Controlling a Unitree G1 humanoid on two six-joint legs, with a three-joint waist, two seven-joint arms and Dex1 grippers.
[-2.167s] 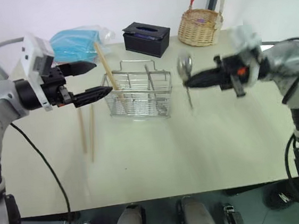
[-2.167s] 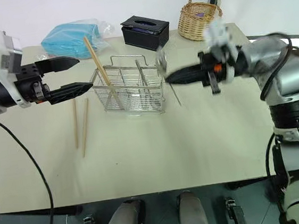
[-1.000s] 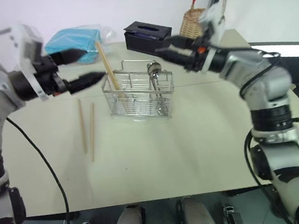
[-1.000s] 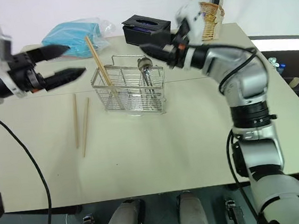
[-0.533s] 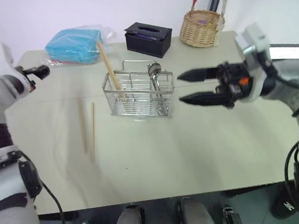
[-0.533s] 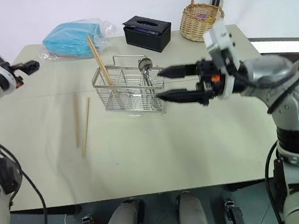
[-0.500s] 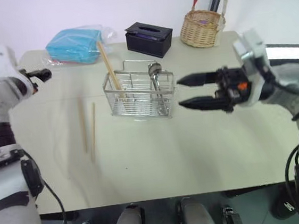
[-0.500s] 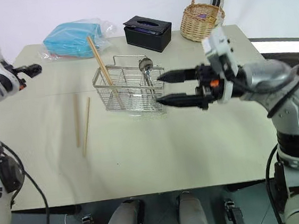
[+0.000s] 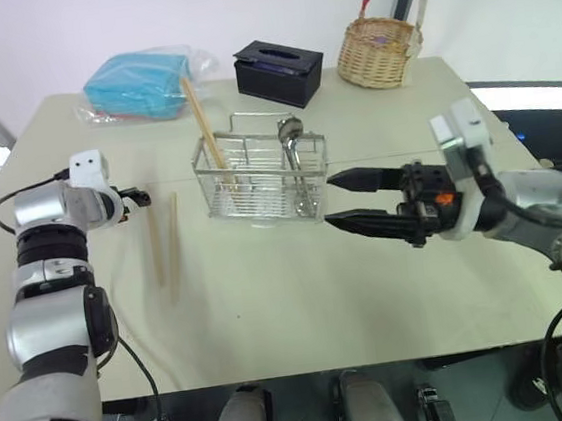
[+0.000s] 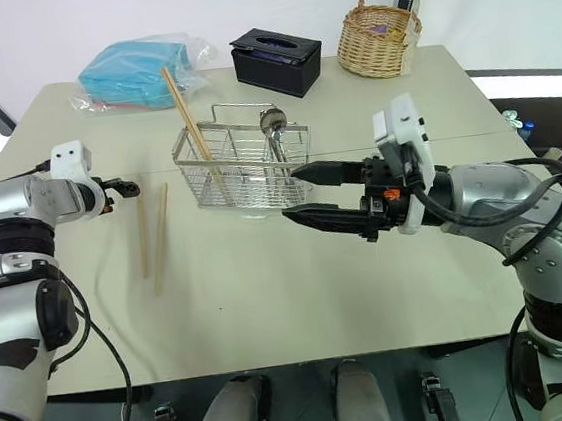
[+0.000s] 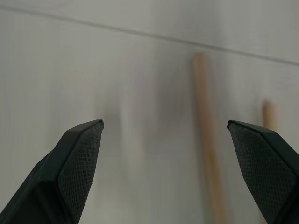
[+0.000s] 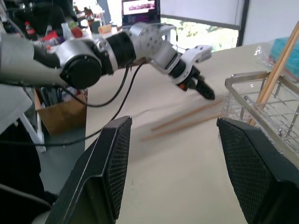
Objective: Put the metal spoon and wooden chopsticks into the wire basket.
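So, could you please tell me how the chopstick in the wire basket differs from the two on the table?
The chopstick in the wire basket stands tilted, leaning out over the wire basket's rim; the two chopsticks on the table lie flat, side by side. The left gripper hovers near the latter. All are pale wood.

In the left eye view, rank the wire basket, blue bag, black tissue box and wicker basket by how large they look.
1. wire basket, clearly the largest.
2. blue bag.
3. black tissue box and wicker basket: bodies look alike, so no ranking between them; both sit farther from the camera, which shrinks them.
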